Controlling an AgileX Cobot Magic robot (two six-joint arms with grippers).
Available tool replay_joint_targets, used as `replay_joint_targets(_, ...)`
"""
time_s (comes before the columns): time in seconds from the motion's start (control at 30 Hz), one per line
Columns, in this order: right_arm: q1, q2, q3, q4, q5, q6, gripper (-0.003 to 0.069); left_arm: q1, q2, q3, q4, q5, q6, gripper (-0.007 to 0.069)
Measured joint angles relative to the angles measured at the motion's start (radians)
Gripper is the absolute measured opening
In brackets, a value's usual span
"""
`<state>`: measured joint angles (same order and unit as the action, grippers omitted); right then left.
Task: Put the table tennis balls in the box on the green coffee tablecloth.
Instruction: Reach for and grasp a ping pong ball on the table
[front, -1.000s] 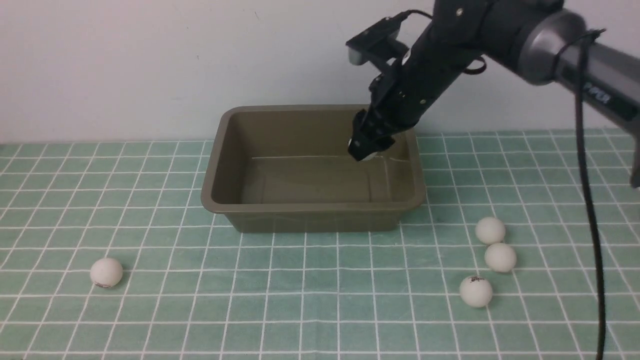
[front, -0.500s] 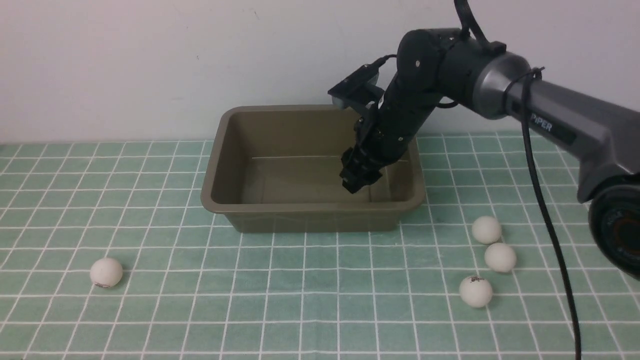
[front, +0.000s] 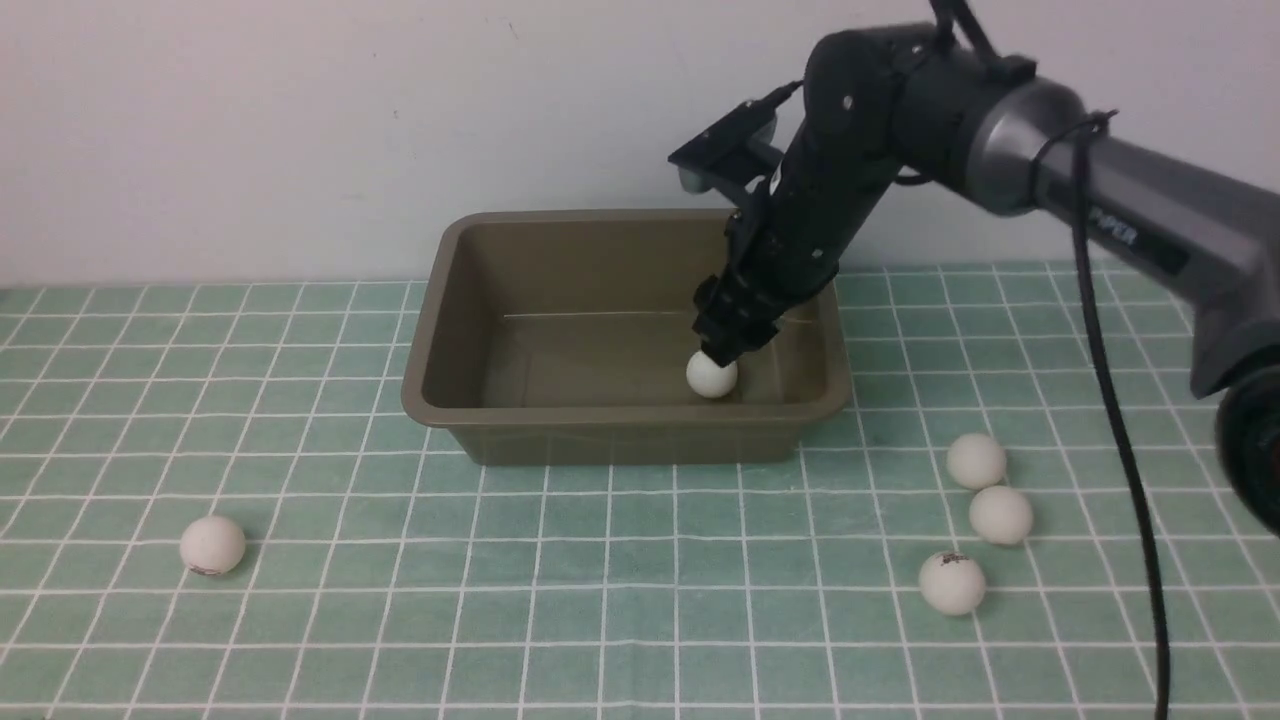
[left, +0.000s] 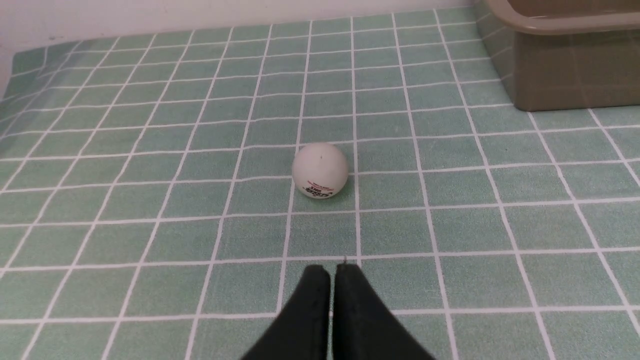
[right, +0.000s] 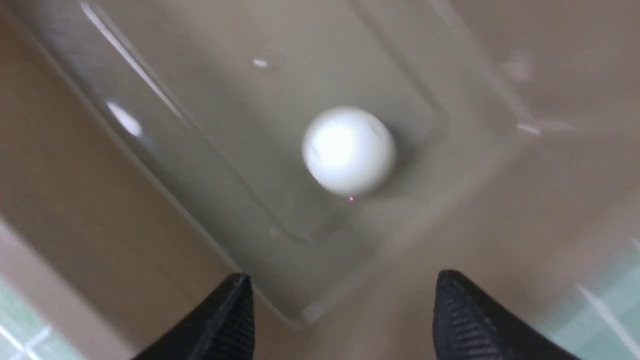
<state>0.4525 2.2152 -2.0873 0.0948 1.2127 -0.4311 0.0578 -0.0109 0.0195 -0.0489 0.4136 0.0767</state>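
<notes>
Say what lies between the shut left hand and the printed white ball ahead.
Only bare teal-green gridded tablecloth separates the left hand from the small white ball, per the left wrist view.

White balls (front: 712, 375), olive-brown box (front: 620, 425), teal-green cloth (front: 600, 600) with white grid lines

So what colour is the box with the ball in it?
The box is plain olive-brown, no pattern; clearest in the front view.

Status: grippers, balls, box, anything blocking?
Right gripper open, empty, over box. Left gripper shut, empty. One ball in box; four balls on tablecloth. No obstruction seen.
</notes>
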Motion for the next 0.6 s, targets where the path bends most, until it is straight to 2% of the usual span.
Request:
replay_joint_targets(0.3, -0.045, -0.198, 0.022, -0.139, 0.032, 0.160, 0.0441, 0.000, 0.000, 0.000, 0.000, 0.000, 0.000, -0.0004)
replay_joint_targets(0.43, -0.103, -0.340, 0.152, -0.171, 0.034, 0.212, 0.0441, 0.000, 0.000, 0.000, 0.000, 0.000, 0.000, -0.0004)
replay_joint_targets(0.6, -0.185, -0.430, 0.329, -0.152, 0.037, 0.265, 0.0441, 0.000, 0.000, 0.000, 0.000, 0.000, 0.000, -0.0004)
